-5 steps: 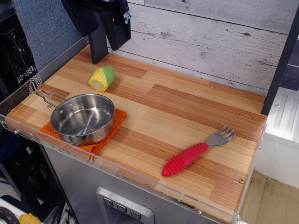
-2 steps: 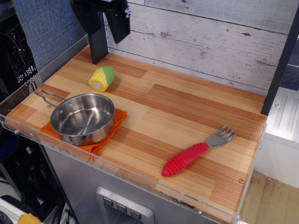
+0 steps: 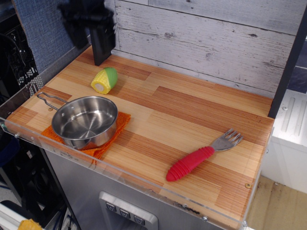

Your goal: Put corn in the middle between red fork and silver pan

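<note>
The corn [image 3: 104, 80] lies on its side at the back left of the wooden tabletop, yellow end toward the front and green husk end toward the wall. Just in front of it stands the silver pan [image 3: 85, 120], empty, with its wire handle pointing left. The red fork [image 3: 201, 155] lies near the front right with its tines pointing up and to the right. My gripper [image 3: 88, 26] hangs dark and blurred at the top left, well above and behind the corn. It touches nothing, and its fingers cannot be made out.
An orange cloth [image 3: 116, 131] lies under the pan. A black post [image 3: 101, 50] stands at the back left corner against the plank wall. A clear plastic lip [image 3: 144, 184] runs along the table's front edge. A black upright [image 3: 288, 67] borders the right side.
The gripper has moved left and turned, and is now a little lower. Corn, pan and fork have not moved.
</note>
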Tool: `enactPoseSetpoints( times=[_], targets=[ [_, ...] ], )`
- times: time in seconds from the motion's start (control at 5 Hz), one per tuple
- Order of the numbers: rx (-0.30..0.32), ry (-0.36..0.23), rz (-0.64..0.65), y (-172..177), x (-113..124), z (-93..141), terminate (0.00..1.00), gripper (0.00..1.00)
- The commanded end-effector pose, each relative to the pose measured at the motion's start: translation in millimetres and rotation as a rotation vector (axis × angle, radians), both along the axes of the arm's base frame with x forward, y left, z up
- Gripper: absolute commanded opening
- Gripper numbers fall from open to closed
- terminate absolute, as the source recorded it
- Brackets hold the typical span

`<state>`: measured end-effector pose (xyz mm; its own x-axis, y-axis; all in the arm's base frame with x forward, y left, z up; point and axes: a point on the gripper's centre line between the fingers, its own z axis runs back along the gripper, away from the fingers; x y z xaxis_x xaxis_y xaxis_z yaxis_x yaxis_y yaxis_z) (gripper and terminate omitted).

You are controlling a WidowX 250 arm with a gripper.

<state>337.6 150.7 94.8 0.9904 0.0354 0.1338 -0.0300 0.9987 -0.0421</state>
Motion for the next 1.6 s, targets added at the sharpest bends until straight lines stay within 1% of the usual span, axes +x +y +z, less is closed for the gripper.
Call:
enactPoseSetpoints(
  times=[0.0, 0.2, 0.4, 0.6, 0.8, 1.0, 1.2, 1.4],
  targets=[
    [0.061, 0.022, 0.046, -5, -2, -25, 0.0, 1.0],
    [0.081, 0.037, 0.069, -13, -4, -34, 0.0, 1.0],
    [0.087, 0.05, 0.053, -23, -5, -41, 0.0, 1.0],
    [0.119, 0.079, 0.003, -31, -4, -45, 0.0, 1.0],
    [0.156, 0.1, -0.041, -26, -2, -46, 0.0, 1.0],
    [0.154, 0.099, -0.016, -14, -3, -40, 0.0, 1.0],
    [0.156, 0.085, 0.005, -5, -3, -34, 0.0, 1.0],
    [0.144, 0.096, 0.013, -2, -3, -38, 0.0, 1.0]
  ],
)
